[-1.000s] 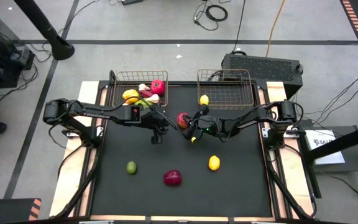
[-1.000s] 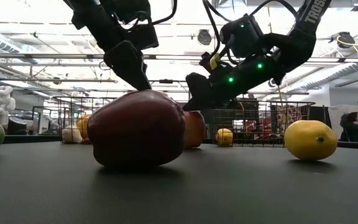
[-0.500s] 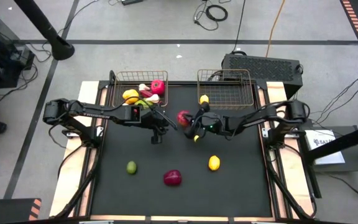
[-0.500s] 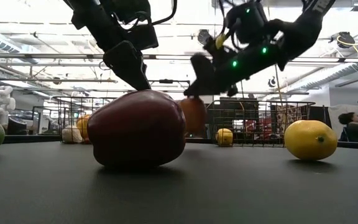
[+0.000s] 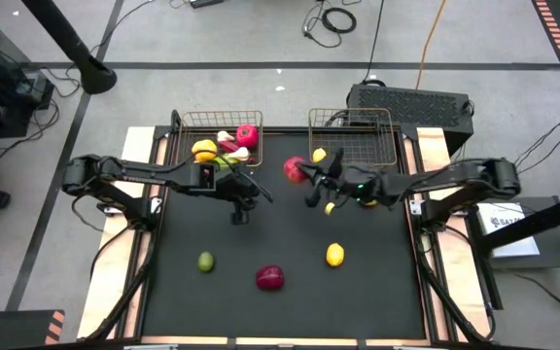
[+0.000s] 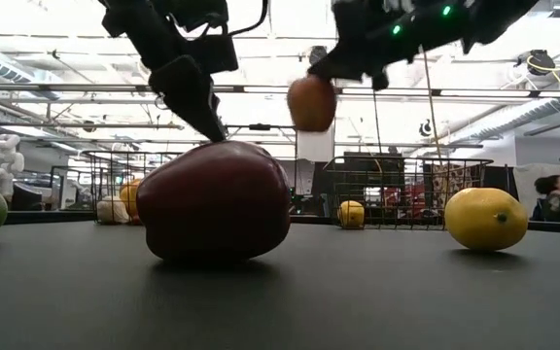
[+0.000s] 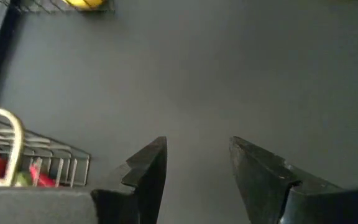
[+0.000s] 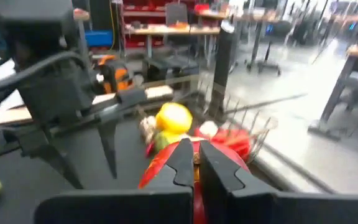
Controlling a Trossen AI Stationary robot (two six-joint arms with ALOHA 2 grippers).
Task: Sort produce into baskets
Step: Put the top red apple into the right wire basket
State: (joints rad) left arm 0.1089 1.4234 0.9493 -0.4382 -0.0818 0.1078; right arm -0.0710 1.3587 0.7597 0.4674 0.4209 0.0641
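Nearest on the dark counter [image 5: 280, 311]: a dark red apple [image 5: 269, 278] at the front middle, with a green lime [image 5: 205, 261] to its left and a yellow lemon [image 5: 334, 255] to its right, all well apart. Farther back, above the mat's middle, left pincer [image 7: 194, 163] hanging over bare counter, fingers parted narrowly, nothing between them. Across from it, right pincer [image 5: 305, 174] lifted clear of the counter, clamped on a red apple [image 6: 311, 102] that hangs in the air, up near the front edge of the right basket [image 5: 353, 139]. At the far edge, two wire baskets side by side: left basket [image 5: 221, 137] holding a heap of produce, among it a yellow lemon [image 5: 204, 150], a red piece [image 5: 247, 135] and something white; right basket holding a single small yellow fruit [image 5: 319, 156] near its front left corner. Beyond the counter, in the low view, a seated person [image 6: 555, 199] far off in the room.
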